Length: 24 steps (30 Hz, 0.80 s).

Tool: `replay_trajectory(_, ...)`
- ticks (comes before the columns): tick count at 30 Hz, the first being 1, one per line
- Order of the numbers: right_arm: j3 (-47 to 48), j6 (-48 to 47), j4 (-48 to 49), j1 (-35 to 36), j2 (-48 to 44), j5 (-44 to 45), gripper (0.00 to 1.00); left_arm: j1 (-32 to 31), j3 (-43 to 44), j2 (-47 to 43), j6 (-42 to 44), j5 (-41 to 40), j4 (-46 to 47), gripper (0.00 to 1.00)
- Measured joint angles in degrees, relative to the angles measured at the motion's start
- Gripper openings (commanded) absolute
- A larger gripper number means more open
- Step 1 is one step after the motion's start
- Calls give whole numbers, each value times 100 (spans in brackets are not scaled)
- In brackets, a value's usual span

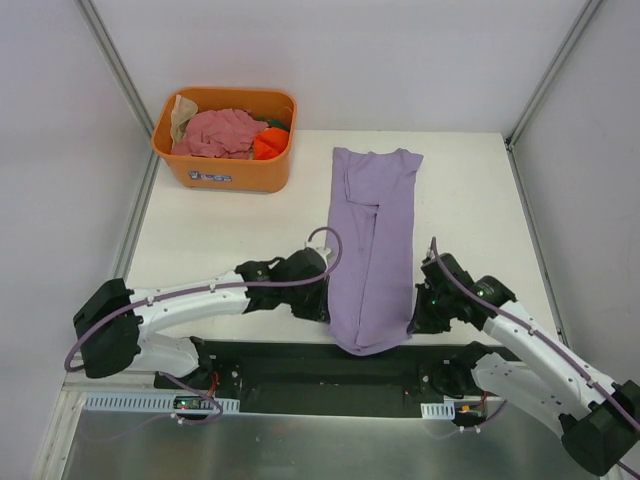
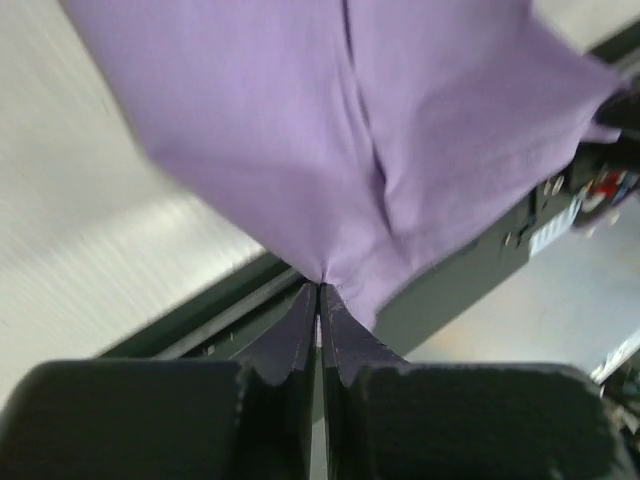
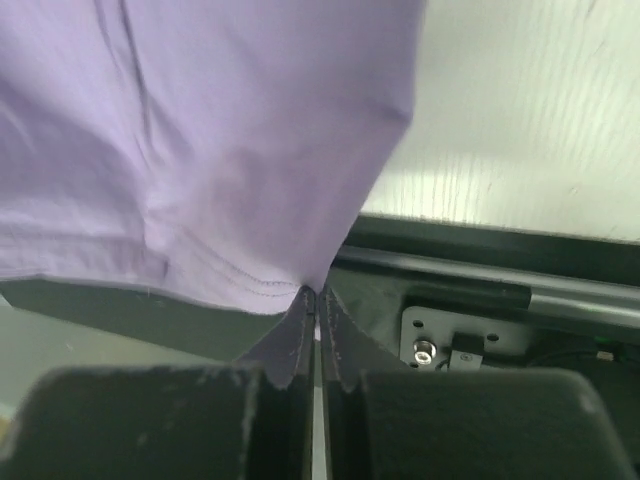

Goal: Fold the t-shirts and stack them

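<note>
At the near edge of the table (image 1: 220, 240) | lavender t-shirt (image 1: 372, 250) lies as a long lengthwise-folded strip | left gripper (image 2: 318, 288) and right gripper (image 3: 316, 290) each pinched on a hem corner | left to do, by judgement: crosswise fold, then the pink t-shirt (image 1: 218, 132), orange t-shirt (image 1: 268, 146) and beige t-shirt (image 1: 182, 112), all unfolded in the orange tub (image 1: 228, 172).

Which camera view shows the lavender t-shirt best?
The top external view: the whole lavender t-shirt shows, folded into a long strip, its near end past the edge of the table. Each wrist view shows only a near corner, pinched in the shut left pincer or right pincer.
</note>
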Motion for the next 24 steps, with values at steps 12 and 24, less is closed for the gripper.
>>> replay_trajectory(12,1998,-1121,1241,-1545,2159,437,0,1561,2323,1593,791,-507,96,0)
replay_trajectory(24,3539,-1812,2175,-2581,4363,271,0,2673,4186,3425,1419,-520,127,0)
